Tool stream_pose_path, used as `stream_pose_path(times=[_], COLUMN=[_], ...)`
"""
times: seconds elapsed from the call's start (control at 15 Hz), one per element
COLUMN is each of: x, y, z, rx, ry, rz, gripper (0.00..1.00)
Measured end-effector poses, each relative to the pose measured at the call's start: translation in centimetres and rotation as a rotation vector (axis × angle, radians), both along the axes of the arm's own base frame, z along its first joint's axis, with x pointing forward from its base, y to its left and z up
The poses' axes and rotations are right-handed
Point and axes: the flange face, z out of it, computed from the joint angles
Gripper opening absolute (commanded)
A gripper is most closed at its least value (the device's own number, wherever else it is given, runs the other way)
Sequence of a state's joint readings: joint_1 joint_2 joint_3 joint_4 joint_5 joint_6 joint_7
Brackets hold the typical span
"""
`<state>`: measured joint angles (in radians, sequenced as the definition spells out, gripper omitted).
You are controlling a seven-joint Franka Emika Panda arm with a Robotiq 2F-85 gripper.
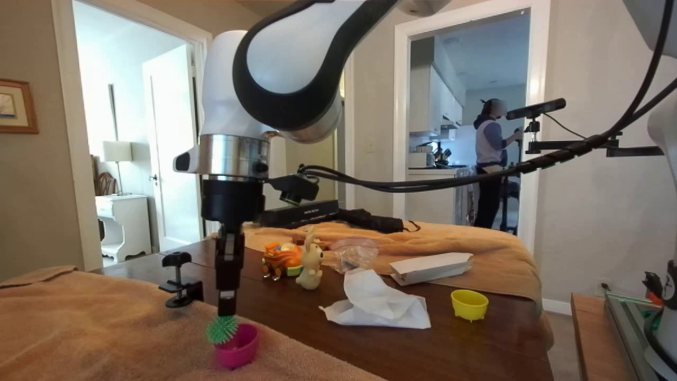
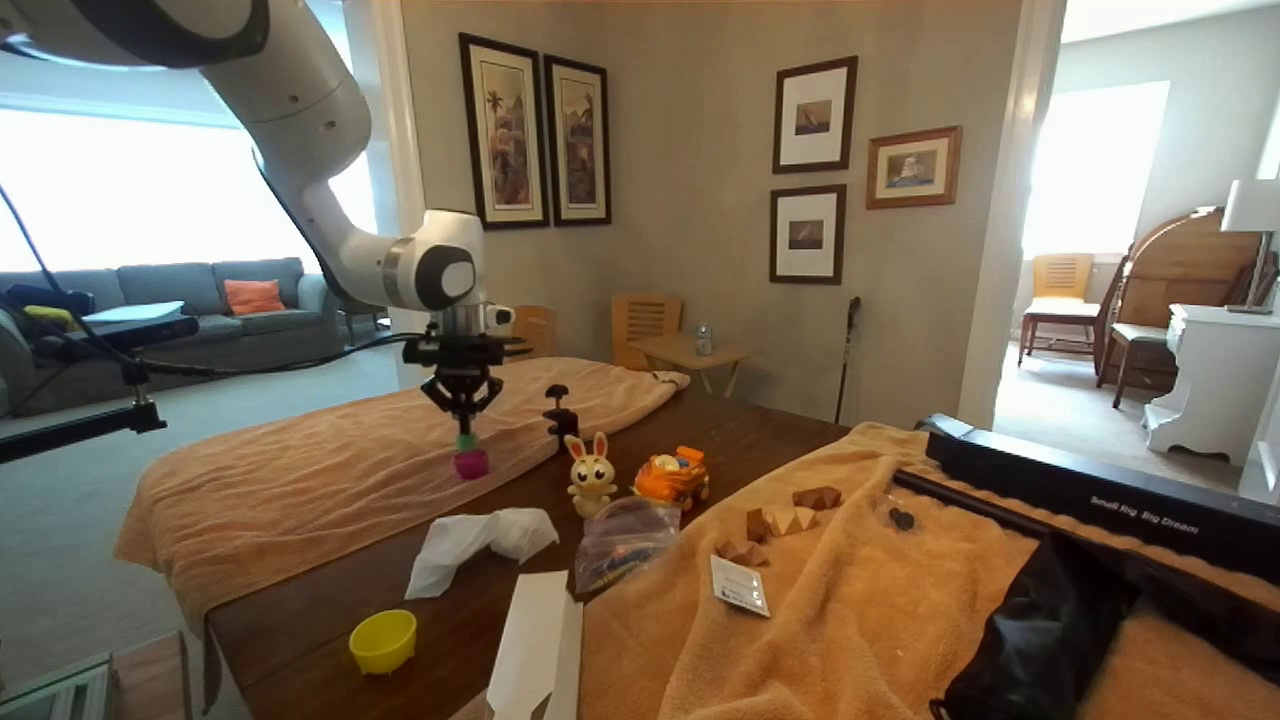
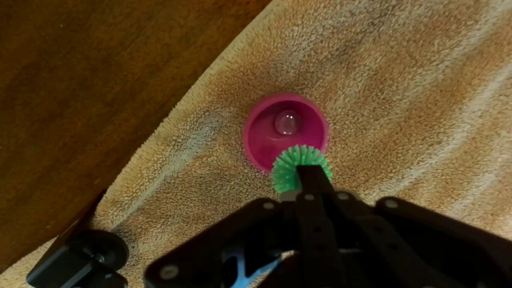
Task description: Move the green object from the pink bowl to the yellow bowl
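The green object [image 1: 221, 329] is a small spiky ball. My gripper [image 1: 227, 307] points straight down and is shut on it. The ball is at the fingertips, over the near rim of the pink bowl [image 3: 266, 150] in the wrist view, where one dark finger partly covers the ball [image 3: 286, 170]. The pink bowl [image 1: 240, 352] sits upright on the orange towel, with a clear round bump inside. In an exterior view the green ball [image 2: 466, 441] shows just above the pink bowl [image 2: 472, 464]. The yellow bowl [image 1: 469, 305] stands on the bare wood, also seen in an exterior view [image 2: 383, 643].
A black clamp [image 1: 180, 280] grips near the towel's edge. A toy rabbit [image 1: 310, 262], an orange toy car [image 1: 283, 259], white crumpled paper [image 1: 375, 304], a plastic bag [image 2: 625, 540] and a white box [image 2: 540, 640] stand on the table between or beside the bowls.
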<state>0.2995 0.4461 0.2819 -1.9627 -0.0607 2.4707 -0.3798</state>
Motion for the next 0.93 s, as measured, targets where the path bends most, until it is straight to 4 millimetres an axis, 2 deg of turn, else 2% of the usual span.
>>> stream_pose_path(times=[0.27, 0.47, 0.67, 0.93], x=[-0.7, -1.4, -2.3, -4.3], y=[0.1, -0.8, -2.6, -6.1], z=[2.9, 5.7, 8.3, 10.9], rx=[0.003, 0.014, 0.026, 0.042], ry=[0.001, 0.011, 0.042, 0.12], rz=[0.002, -0.018, -0.031, -0.018], gripper=[0.0, 0.0, 0.0, 0.0])
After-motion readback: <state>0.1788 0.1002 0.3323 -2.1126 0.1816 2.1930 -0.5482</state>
